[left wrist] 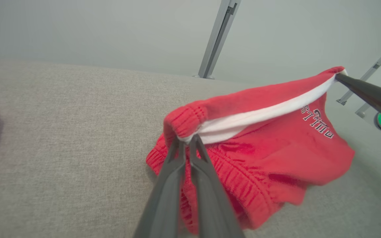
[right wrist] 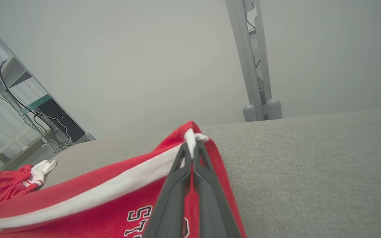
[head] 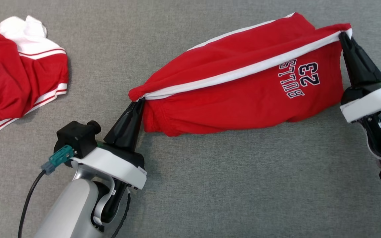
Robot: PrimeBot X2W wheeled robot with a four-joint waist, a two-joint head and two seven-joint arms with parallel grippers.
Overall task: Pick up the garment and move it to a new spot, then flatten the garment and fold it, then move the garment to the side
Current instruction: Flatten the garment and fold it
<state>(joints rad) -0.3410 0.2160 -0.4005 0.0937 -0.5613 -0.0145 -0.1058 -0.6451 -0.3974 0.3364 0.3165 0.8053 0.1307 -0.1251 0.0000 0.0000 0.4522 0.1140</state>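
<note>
The garment point(head: 243, 89) is a pair of red shorts with a white side stripe and "BULLS 23" lettering, stretched between both grippers above the grey surface. My left gripper point(head: 137, 100) is shut on its ribbed waistband end, seen close in the left wrist view as fingertips point(left wrist: 187, 140) pinching the garment point(left wrist: 260, 145). At the far end my right gripper point(head: 342, 33) is shut on the hem corner; the right wrist view shows that gripper point(right wrist: 192, 147) clamped on the white stripe of the garment point(right wrist: 111, 195). The cloth hangs and sags below the taut stripe.
A second red and white garment point(head: 15, 76) lies crumpled at the far left of the grey fabric table point(head: 210, 185). Metal frame posts point(left wrist: 217, 36) and shelving with cables point(right wrist: 28, 109) stand beyond the table's far edge.
</note>
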